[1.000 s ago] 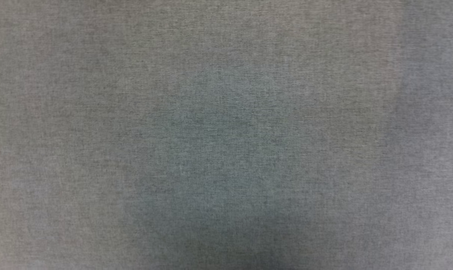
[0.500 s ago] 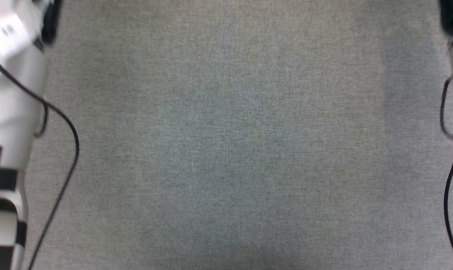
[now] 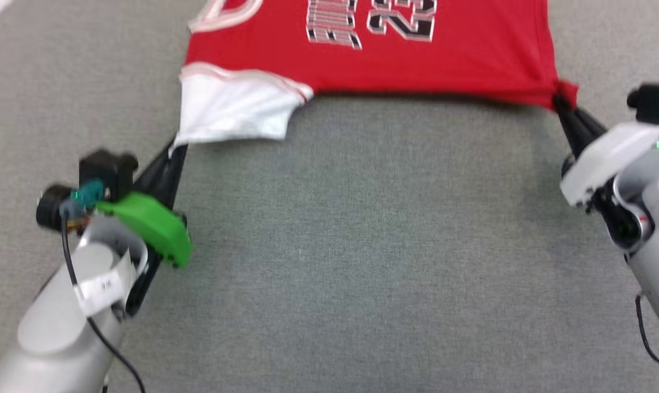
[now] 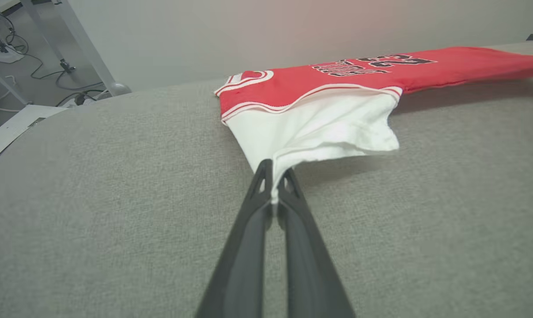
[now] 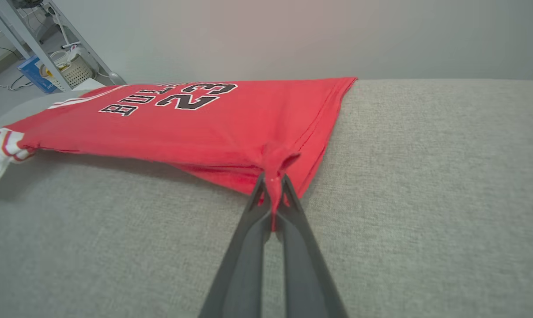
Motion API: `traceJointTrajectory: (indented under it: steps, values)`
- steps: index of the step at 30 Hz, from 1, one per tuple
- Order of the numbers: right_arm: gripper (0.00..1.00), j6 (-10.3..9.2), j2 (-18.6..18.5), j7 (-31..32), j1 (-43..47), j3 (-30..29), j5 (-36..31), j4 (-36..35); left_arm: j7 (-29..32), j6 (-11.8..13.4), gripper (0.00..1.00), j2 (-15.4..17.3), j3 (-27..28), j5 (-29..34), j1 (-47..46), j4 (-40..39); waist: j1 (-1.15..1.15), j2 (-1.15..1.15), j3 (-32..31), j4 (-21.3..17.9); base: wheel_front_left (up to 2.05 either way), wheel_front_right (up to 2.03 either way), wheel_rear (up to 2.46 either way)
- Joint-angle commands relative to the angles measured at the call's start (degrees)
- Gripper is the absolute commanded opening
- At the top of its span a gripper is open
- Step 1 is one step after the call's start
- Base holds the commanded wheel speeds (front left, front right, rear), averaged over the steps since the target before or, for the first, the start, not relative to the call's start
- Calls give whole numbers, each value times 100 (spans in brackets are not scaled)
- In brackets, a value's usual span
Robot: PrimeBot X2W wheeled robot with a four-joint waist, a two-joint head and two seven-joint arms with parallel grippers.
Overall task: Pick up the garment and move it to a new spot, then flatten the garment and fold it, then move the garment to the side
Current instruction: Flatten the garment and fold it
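The garment (image 3: 395,60), a red jersey with a black "BULLS 23" print, lies stretched across the top of the head view on the grey fabric surface (image 3: 334,245). My left gripper (image 3: 175,148) is shut on the corner of its white sleeve (image 3: 233,112). In the left wrist view the sleeve (image 4: 319,128) is pinched at the left gripper (image 4: 273,176). My right gripper (image 3: 557,100) is shut on the red hem corner. The right wrist view shows the right gripper (image 5: 273,182) biting bunched red cloth of the garment (image 5: 195,123), lifted slightly at that edge.
The grey surface (image 5: 425,176) spreads wide in front of the garment. Past its far edge stand metal table legs (image 4: 81,44) and floor cables (image 4: 10,48), a white basket (image 5: 74,70) and a plain wall (image 5: 292,35).
The head camera has swung: earlier it saw bare grey fabric, then the forearms at the edges, and now the garment and both shut grippers.
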Motion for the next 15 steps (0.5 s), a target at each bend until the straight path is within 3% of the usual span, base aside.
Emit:
traceJointTrajectory:
  steps: [1, 8, 15]
  values:
    - [0, -5, -134, 62, 267, 74, 154, -72, 63, 101, 0, 135, 26, -68, 324, -171, 1, 68, -683, 167, 0, 0, 0]
    - [0, -5, -736, 147, 1271, 354, 661, -505, 411, 437, 0, 480, -135, -162, 1576, -1081, 1, 68, -1221, 224, 0, 0, 0]
    - [0, -5, -1159, 403, 2238, 536, 1106, -1134, 712, 480, 0, 752, -323, -445, 2632, -1751, 1, 68, -1743, 192, 0, 0, 0]
